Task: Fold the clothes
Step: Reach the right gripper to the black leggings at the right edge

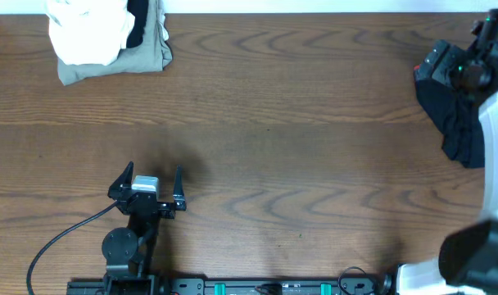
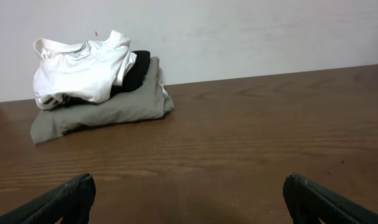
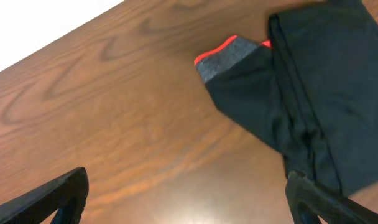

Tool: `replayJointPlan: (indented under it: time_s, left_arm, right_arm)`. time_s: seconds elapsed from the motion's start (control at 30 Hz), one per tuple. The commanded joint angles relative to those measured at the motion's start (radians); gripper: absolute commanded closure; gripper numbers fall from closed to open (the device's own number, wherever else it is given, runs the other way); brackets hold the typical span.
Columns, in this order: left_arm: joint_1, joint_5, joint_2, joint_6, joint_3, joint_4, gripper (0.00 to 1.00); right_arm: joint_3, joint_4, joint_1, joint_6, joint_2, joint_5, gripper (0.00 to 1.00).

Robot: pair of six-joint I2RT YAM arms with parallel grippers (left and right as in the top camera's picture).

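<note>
R hand (image 3: 186, 186) by clothes (image 3: 313, 81); khaki/white pile (image 1: 110, 41) apart

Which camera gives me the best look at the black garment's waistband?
The right wrist view: the black garment lies close below it, its grey waistband with the red-orange edge plainly seen. Overhead shows only a dark heap at the frame's right side, partly under the right arm, with just a bit of the waistband's red edge showing. The left wrist view misses it.
</note>
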Motion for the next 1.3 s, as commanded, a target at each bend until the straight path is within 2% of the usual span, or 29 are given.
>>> replayJointPlan:
  time_s: [0.0,0.33,0.43,0.57,0.67,0.73,0.87,1.27]
  left_arm:
    - [0.005,0.01,-0.006,0.013,-0.017,-0.033,0.02]
    - [0.005,0.01,-0.006,0.013,-0.017,-0.033,0.02]
    - [0.005,0.01,-0.006,0.013,-0.017,-0.034,0.02]
    - [0.005,0.01,-0.006,0.013,-0.017,-0.034,0.02]
    - [0.005,0.01,-0.006,0.013,-0.017,-0.033,0.02]
    - [0.005,0.01,-0.006,0.013,-0.017,-0.034,0.02]
    - [0.005,0.01,-0.006,0.013,-0.017,-0.034,0.02]
    - [0.005,0.01,-0.006,0.013,-0.017,-0.034,0.02]
  right_arm:
    - [0.019,0.037,-0.027,-0.023,0.088,0.053,0.01]
    - [0.019,0.204,-0.093,-0.03,0.291,0.056,0.02]
    - [0.019,0.239,-0.126,-0.03,0.341,0.051,0.05]
    - [0.019,0.267,-0.155,-0.03,0.403,0.04,0.15]
    - [0.019,0.289,-0.159,-0.037,0.445,0.04,0.16]
    - [0.019,0.311,-0.158,-0.085,0.47,0.008,0.17]
    - [0.019,0.347,-0.159,-0.167,0.508,-0.08,0.11]
    - [0.014,0.353,-0.125,-0.378,0.545,-0.083,0.09]
